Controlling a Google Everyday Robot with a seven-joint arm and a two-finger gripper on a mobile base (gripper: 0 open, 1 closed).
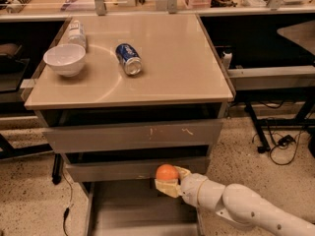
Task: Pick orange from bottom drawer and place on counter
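Observation:
The orange (166,171) is a small bright-orange ball held in my gripper (169,180), which is shut on it above the open bottom drawer (142,211), just in front of the middle drawer's front. My white arm (236,205) reaches in from the lower right. The beige counter (162,48) lies above, on top of the grey drawer cabinet.
On the counter stand a white bowl (64,59) at the left, a plastic bottle (77,33) lying behind it and a blue soda can (129,59) on its side. Two upper drawers (133,135) are slightly pulled out. Dark desks and cables flank the cabinet.

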